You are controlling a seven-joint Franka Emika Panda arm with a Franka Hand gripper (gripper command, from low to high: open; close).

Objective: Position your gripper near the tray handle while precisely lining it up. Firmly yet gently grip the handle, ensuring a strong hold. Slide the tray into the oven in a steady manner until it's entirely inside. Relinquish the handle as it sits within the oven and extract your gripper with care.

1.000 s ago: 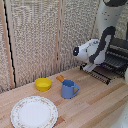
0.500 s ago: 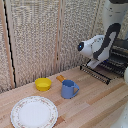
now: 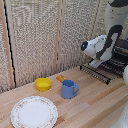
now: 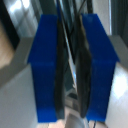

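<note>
gripper (image 3: 96,63): down at the front edge of the tray, over on the exterior view's right, bulky white-and-black arm coming in from above

fingers (image 4: 47,70): two blue blocks with dark pads, filling pretty much the whole wrist view; narrow gap between them, something thin and pale running through it, too blurry to call it the bar for sure

grip state: looks pinched nearly closed, probably onto the tray handle, but honestly can't tell whether it's actually clamped

tray (image 3: 100,73): dark wire rack sticking out of the oven toward the bench, front part hanging out past the oven mouth, so not in yet

tray handle (image 3: 93,73): thin dark bar along the rack's front edge, right at the fingertips or just below them in the exterior view

long axis: bar runs across the oven's width, slanting from upper left to lower right in the exterior view; finger gap seems to straddle it crosswise, which is the right way round

oven (image 3: 121,50): dark box at the exterior view's far right, mostly cut off by the frame, straight behind the rack

key relation: oven lies beyond the handle from the fingers, so the coming move would be a straight push along the rack's bars

bench stuff: blue mug (image 3: 69,89), yellow bowl (image 3: 43,84), patterned plate (image 3: 34,111), all well apart from the push path
</note>
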